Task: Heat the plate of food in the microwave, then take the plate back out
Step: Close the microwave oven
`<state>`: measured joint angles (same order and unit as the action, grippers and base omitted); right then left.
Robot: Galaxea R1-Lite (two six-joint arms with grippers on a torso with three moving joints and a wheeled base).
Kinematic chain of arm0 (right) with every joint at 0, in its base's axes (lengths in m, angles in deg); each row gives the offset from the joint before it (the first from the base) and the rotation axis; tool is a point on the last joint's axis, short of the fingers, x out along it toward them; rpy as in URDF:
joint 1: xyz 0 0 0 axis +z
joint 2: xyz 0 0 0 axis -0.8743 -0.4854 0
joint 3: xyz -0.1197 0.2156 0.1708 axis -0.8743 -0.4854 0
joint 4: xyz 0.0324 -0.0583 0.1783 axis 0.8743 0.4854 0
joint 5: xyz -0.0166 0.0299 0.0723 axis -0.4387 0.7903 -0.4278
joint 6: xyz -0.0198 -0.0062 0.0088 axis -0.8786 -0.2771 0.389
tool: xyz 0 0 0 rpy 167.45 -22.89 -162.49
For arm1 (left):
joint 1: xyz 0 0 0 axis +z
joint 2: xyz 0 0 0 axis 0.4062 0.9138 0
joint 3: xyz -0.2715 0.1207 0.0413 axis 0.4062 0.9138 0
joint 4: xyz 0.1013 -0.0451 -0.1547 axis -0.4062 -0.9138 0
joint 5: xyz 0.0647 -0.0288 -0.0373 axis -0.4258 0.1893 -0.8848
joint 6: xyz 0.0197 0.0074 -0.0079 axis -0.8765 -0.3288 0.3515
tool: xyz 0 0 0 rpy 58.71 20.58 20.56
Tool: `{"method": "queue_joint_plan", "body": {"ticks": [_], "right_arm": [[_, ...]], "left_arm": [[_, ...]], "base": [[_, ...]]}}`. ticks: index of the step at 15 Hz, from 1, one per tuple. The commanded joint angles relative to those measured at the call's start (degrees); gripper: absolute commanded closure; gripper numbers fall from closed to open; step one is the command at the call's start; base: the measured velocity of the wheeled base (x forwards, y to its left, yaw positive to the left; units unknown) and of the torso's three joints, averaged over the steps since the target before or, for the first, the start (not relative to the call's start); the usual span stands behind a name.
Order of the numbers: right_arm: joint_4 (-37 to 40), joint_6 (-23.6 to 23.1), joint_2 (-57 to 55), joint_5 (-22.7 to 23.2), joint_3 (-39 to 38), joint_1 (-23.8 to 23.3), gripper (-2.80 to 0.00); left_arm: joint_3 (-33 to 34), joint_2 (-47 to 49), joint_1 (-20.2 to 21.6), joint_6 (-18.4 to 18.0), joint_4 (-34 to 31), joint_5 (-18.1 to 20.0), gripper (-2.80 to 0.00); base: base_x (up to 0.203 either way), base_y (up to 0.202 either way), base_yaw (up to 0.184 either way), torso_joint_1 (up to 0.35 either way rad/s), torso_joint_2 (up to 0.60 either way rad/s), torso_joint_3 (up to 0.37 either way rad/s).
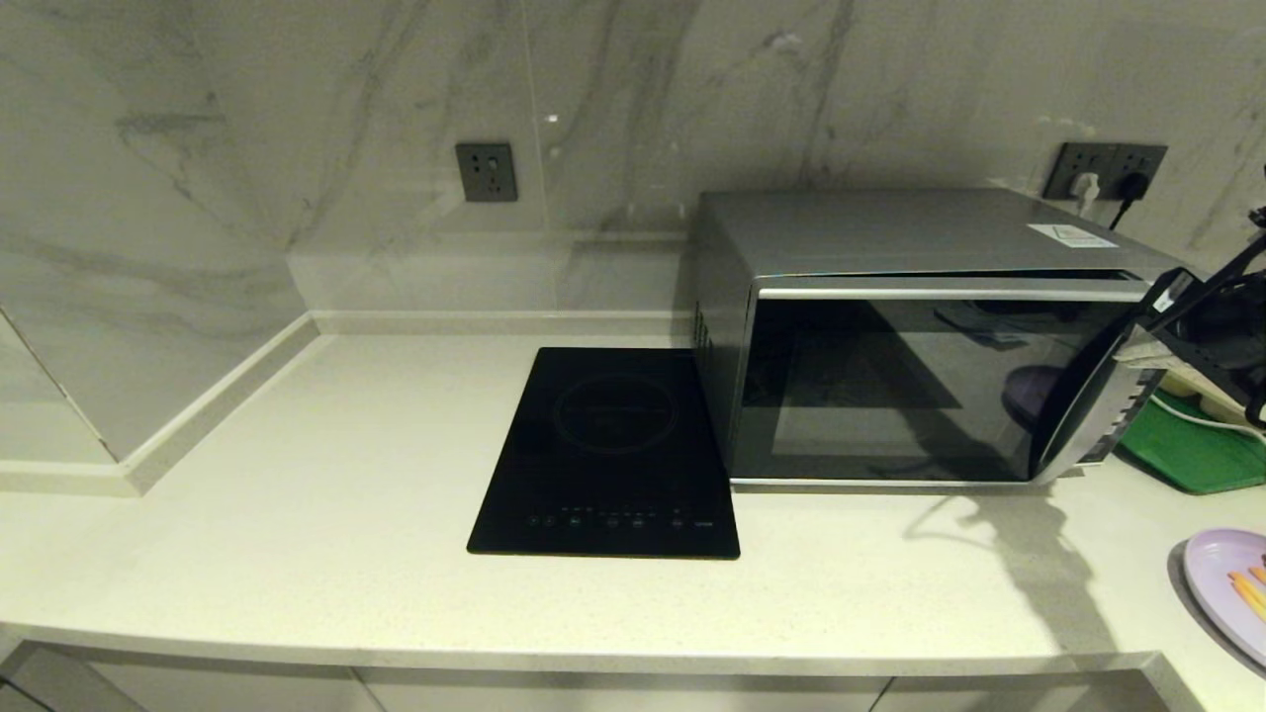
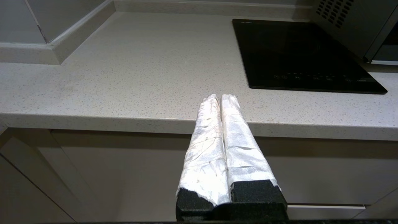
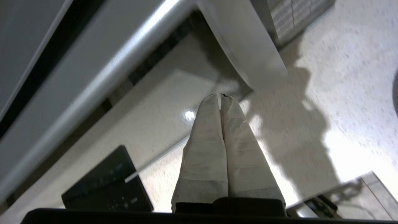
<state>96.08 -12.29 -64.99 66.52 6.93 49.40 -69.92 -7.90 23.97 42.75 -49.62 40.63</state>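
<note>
The silver microwave (image 1: 920, 336) stands at the right of the counter. Its dark glass door (image 3: 174, 102) shows a thin gap along the top at the handle side. My right gripper (image 3: 221, 95) is shut with nothing in it, its taped tips right in front of the glass beside the curved silver handle strip (image 3: 248, 43). In the head view the right arm (image 1: 1202, 321) reaches in at the microwave's right end. The lilac plate of food (image 1: 1231, 583), with orange-yellow sticks, lies on the counter at the near right edge. My left gripper (image 2: 220, 97) is shut and empty, parked before the counter's front edge.
A flat black induction cooktop (image 1: 608, 450) lies just left of the microwave. A green tray (image 1: 1197, 450) sits behind the plate, right of the microwave. Marble walls close off the back and the left corner. Cabinet fronts (image 2: 124, 168) lie below the counter edge.
</note>
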Motion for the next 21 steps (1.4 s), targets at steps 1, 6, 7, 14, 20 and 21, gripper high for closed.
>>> {"method": "queue_joint_plan", "body": {"ticks": [1,6,7,14,20,21], "right_arm": [[-2.1,0.3,-3.7,0.0,2.5,-0.1,0.00],[-6.2,0.2,-4.1,0.2,2.7,0.0,0.00],[-6.3,0.2,-4.1,0.3,2.7,-0.1,0.00],[-11.8,0.3,-5.2,0.5,2.6,0.0,0.00],[-11.5,0.3,-3.3,0.6,1.0,0.0,0.00],[-11.2,0.2,-1.5,0.8,-0.1,0.0,0.00]], "left_arm": [[0.0,0.0,0.0,0.0,0.0,0.0,0.00],[0.0,0.0,0.0,0.0,0.0,0.0,0.00],[0.0,0.0,0.0,0.0,0.0,0.0,0.00],[0.0,0.0,0.0,0.0,0.0,0.0,0.00],[0.0,0.0,0.0,0.0,0.0,0.0,0.00],[0.0,0.0,0.0,0.0,0.0,0.0,0.00]], "base": [[0.000,0.000,0.000,0.000,0.00,0.000],[0.000,0.000,0.000,0.000,0.00,0.000],[0.000,0.000,0.000,0.000,0.00,0.000],[0.000,0.000,0.000,0.000,0.00,0.000],[0.000,0.000,0.000,0.000,0.00,0.000],[0.000,0.000,0.000,0.000,0.00,0.000]]}}
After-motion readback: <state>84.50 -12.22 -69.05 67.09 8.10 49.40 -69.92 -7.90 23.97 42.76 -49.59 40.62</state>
